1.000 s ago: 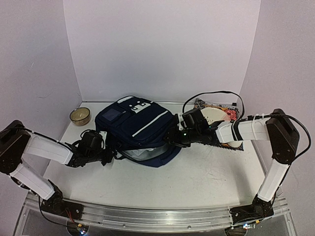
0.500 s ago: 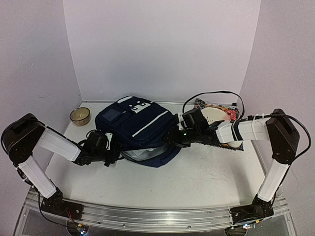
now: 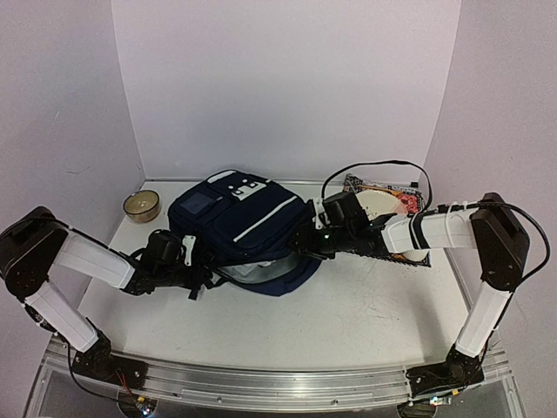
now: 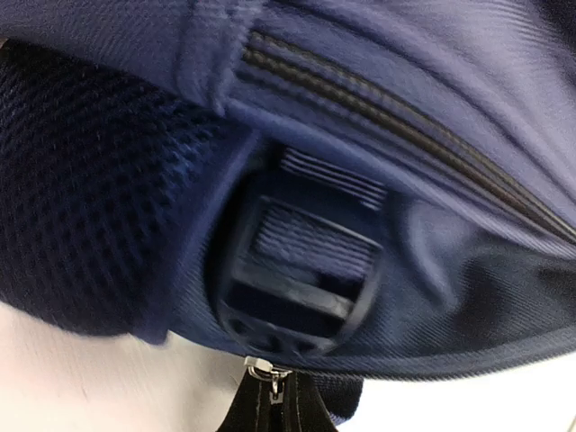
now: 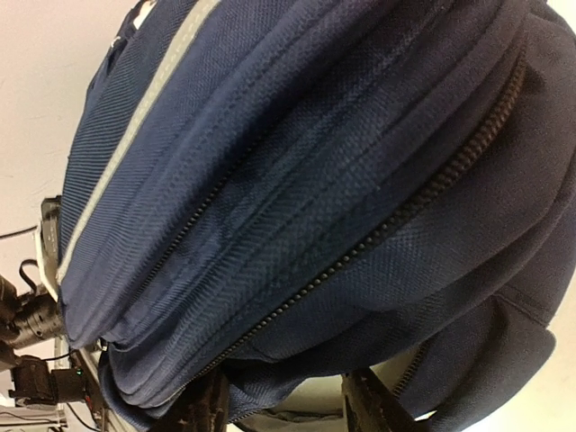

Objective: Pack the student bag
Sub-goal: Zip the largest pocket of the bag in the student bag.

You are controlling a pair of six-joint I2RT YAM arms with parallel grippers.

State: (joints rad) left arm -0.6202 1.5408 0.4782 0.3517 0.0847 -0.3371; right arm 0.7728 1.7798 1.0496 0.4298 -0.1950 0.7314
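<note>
Left pincer [image 3: 198, 270] of mine is clenching the zipper pull [image 4: 273, 387] at the near-left corner of the student bag [image 3: 239, 222], which is lying flat on the table [image 3: 348, 313]; my right pincer [image 3: 305, 244] is straddling its right edge, and I cannot tell whether it is gripping

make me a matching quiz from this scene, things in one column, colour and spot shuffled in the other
Things:
1 bag
2 bowl
3 book
4 cable

Colour and spot:
a black, looping at the back right
b navy, centre
c tan, far left
d patterned, far right

Pairs: 1-b, 2-c, 3-d, 4-a
</note>
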